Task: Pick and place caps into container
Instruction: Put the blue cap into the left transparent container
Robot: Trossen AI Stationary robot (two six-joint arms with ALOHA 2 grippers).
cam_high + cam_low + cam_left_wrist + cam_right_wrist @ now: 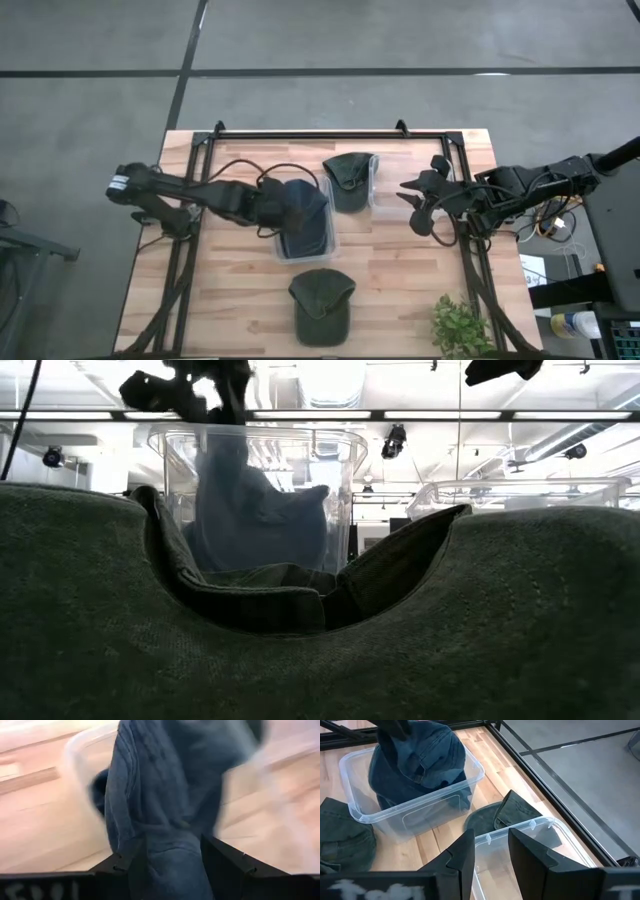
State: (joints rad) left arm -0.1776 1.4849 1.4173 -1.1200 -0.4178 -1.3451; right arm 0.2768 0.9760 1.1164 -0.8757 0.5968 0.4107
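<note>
A slate-blue cap (300, 215) hangs from my left gripper (285, 210), which is shut on it over the clear container (335, 245) at mid-table. The cap's lower part is inside the container (420, 805), on more blue fabric. One olive cap (322, 305) lies flat near the table's near edge and fills the low view's foreground (500, 620). Another olive cap (507, 812) rests against the end of a second clear container (530, 845). My right gripper (490, 855) is open above that second container, touching nothing. My left gripper pinches a bunched fold of the blue cap's fabric (172, 852) between its two fingers (220, 860). It comes from above and from the table's left. The cap hangs below the fingers, slack, and its lower part (250, 510) is down inside the clear container.
A black metal frame (330, 133) runs along the table's far edge and down both sides. A small green plant (460, 325) stands at the near right corner. Bare wood (400, 270) lies between the containers and the plant.
</note>
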